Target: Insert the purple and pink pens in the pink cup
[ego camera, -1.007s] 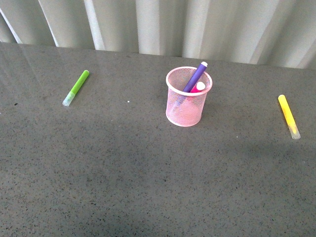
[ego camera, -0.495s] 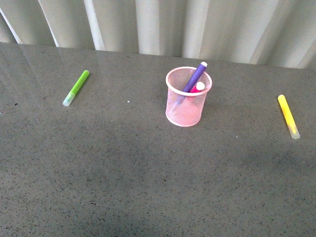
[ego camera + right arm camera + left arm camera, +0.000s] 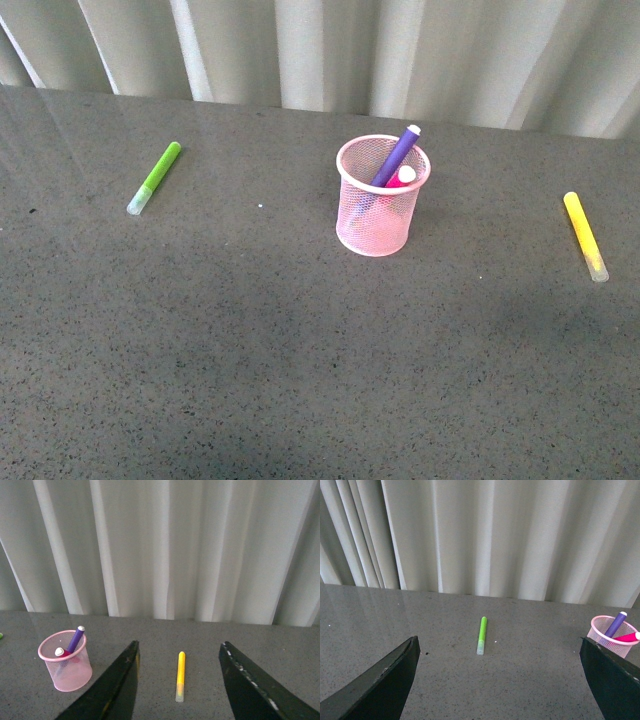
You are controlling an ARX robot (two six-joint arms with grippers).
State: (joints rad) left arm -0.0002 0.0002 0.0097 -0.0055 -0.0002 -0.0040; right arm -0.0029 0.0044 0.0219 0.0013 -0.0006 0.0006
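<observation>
My left gripper has its jaws spread wide and holds nothing. My right gripper is spread too, and empty, touching nothing. Both hang above the table, well away from the pink cup. The purple pen and the pink pen both stand inside it, leaning. So I think the job is done. The green marker and yellow marker lie apart, as they should.

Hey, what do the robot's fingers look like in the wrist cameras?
Only the fingers show. The left gripper has two black, flat wedge-shaped fingers with paler worn edges. The right gripper's fingers are black tapered blades, with speckled scuffs along one edge. No cables or markings visible.
</observation>
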